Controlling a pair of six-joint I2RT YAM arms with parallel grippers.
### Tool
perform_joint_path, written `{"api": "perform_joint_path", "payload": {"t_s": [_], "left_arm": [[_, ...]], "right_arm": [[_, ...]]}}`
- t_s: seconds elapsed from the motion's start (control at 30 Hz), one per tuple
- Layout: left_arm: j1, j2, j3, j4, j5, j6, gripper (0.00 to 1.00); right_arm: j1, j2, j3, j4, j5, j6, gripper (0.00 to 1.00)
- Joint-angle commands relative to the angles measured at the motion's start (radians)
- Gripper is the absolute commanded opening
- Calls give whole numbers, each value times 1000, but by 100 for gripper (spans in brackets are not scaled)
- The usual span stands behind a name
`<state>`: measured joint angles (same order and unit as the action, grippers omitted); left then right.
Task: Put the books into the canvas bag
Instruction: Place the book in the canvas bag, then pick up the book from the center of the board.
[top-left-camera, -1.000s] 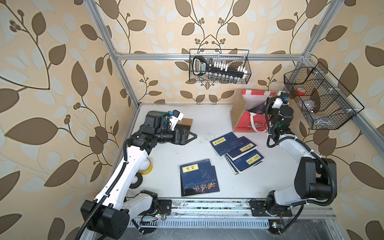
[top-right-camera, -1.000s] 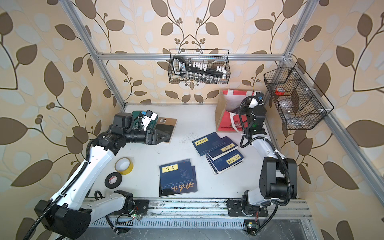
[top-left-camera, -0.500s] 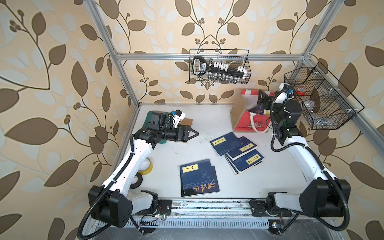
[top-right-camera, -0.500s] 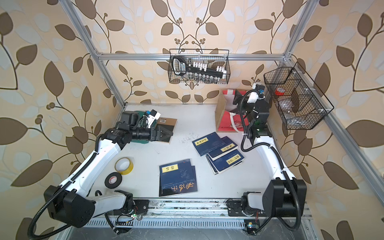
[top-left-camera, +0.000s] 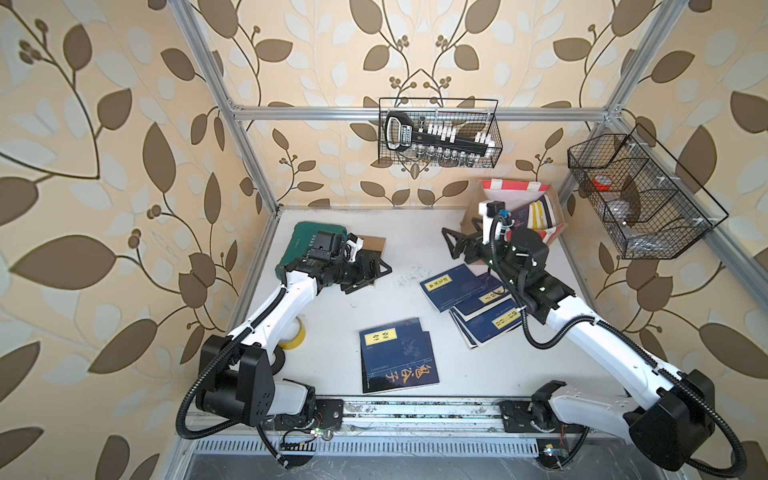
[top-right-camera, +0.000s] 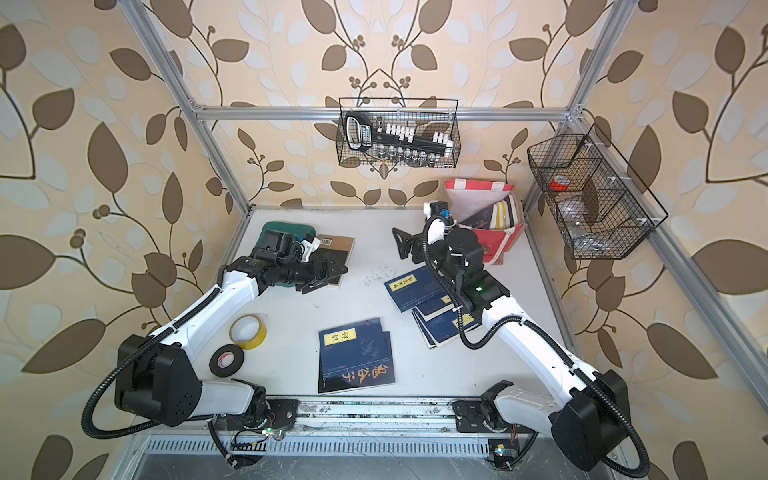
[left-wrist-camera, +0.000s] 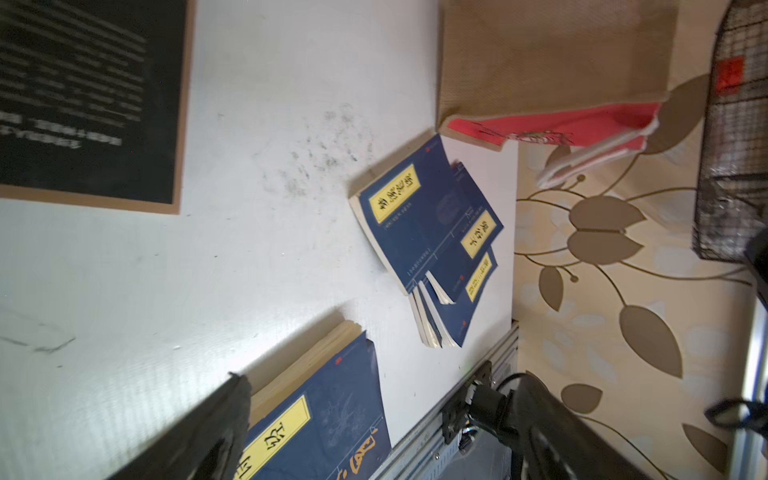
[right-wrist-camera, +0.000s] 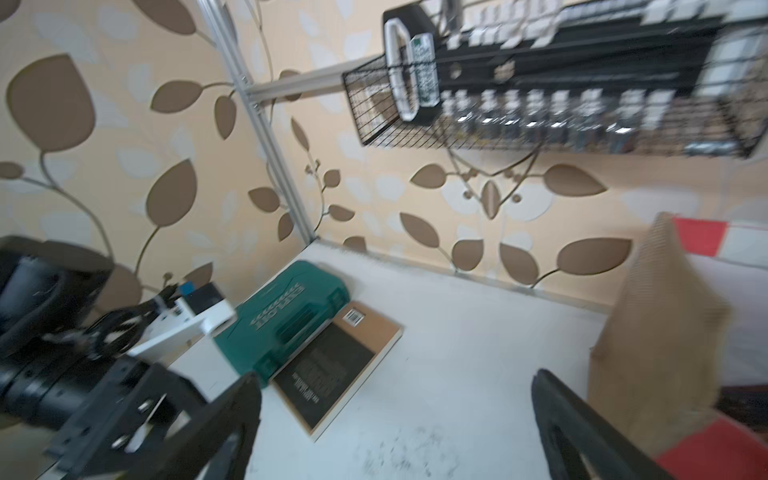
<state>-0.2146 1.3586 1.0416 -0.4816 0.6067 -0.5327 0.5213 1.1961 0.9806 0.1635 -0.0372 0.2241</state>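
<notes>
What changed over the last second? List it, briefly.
The right end effector was at the bag. It has since opened, pulled out and swung toward the middle of the table, and it is now empty. The left end effector came down and turned a little and is still open by the green case. The books on the table lie as before.

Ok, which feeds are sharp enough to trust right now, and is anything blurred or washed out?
In both top views: sharp, evenly lit, titles on the front books readable. Left wrist view: navy books crisp, black-covered book soft, pale sheen on the table. Right wrist view: smeared throughout, green case and wire basket streaked, right end effector's fingers fuzzy.
</notes>
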Motion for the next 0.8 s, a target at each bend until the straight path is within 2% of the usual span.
{"api": "perform_joint_path", "payload": {"t_s": [0.0, 0.13, 0.33, 0.6, 0.77], "left_arm": [[32, -40, -4, 23, -177, -69, 99], [77, -16, 1, 32, -221, -101, 99], [87, 75, 32, 94, -323, -112, 99], [87, 289, 128, 133, -424, -133, 99], [84, 315, 102, 142, -442, -194, 99]], "right_arm": [[52, 62, -3, -43, -50, 40, 98], [56, 200, 59, -84, -162, 87, 98], [56, 385, 137, -117, -247, 100, 98], [56, 531, 162, -97, -326, 113, 98], [41, 710, 336, -141, -382, 87, 98]]}}
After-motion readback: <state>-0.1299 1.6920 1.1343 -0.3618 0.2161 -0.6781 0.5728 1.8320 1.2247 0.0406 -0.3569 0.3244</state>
